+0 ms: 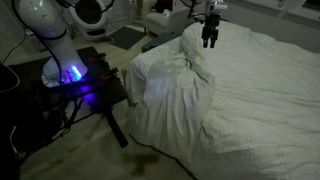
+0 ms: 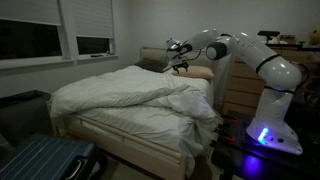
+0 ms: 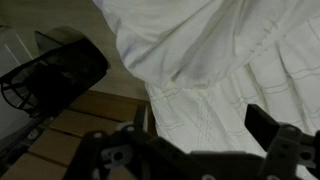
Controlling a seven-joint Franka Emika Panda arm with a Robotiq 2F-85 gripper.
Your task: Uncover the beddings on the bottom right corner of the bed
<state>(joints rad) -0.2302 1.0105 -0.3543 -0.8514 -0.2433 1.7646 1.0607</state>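
The beddings (image 1: 175,85) lie folded back in a puffy white heap on the corner of the bed (image 1: 270,110), and a flat patterned sheet shows beside the heap. They appear in both exterior views; the heap (image 2: 130,95) rests on the bed (image 2: 150,138). My gripper (image 1: 209,38) hovers above the heap's top, apart from the cloth, and it also shows in an exterior view (image 2: 180,66). In the wrist view the gripper (image 3: 200,125) is open and empty, with the beddings (image 3: 200,50) below it.
A black table with blue lights (image 1: 80,85) carries the robot base (image 1: 50,40) next to the bed; it also shows in an exterior view (image 2: 255,150). A blue suitcase (image 2: 45,160) stands by the bed's foot. A wooden dresser (image 2: 245,85) stands behind the arm. A black wire basket (image 3: 50,75) sits beside the bed.
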